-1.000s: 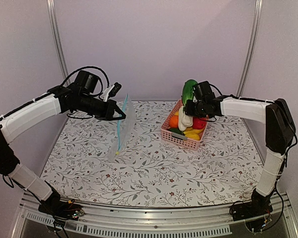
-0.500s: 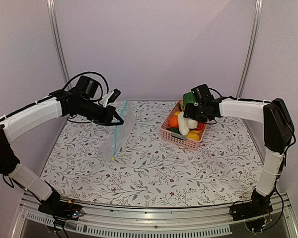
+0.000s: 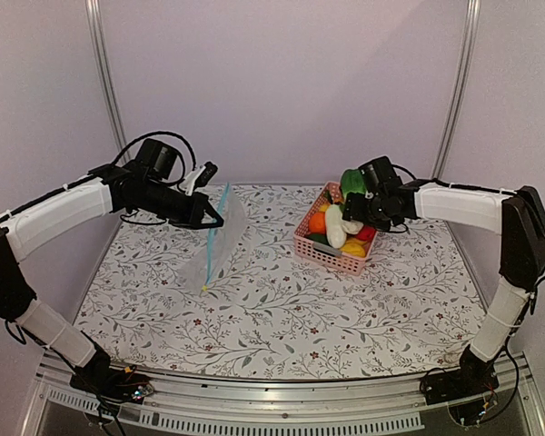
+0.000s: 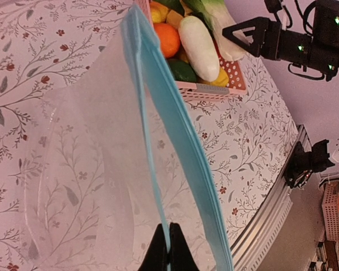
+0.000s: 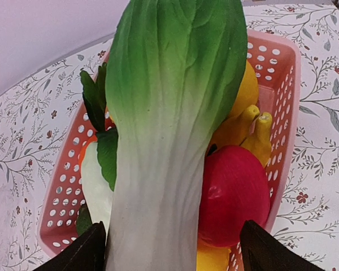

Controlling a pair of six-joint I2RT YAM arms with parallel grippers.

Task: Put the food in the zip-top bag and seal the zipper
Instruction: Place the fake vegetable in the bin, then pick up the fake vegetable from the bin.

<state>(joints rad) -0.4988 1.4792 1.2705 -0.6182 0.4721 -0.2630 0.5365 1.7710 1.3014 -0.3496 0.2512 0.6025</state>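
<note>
Over the left half of the flowered table (image 3: 282,327), the left gripper (image 3: 211,218) pinches shut on the mouth edge of the zip-top bag (image 3: 222,250). The clear bag hangs upright, its lower corner down at the tabletop. Its light-blue zipper (image 4: 175,124) runs up from the closed fingertips, and the mouth gapes a little beside it. On the right half stands the pink basket (image 3: 322,252), well apart from the bag. The right gripper (image 3: 352,214) hovers over it with fingers (image 5: 93,251) spread wide. Between those fingers lies the bok choy (image 5: 169,113), white stem nearest the wrist camera, green leaves away. It rests on the other food in the basket: a red fruit (image 5: 234,192), yellow bananas (image 5: 254,130) and an orange fruit (image 4: 166,39)
</note>
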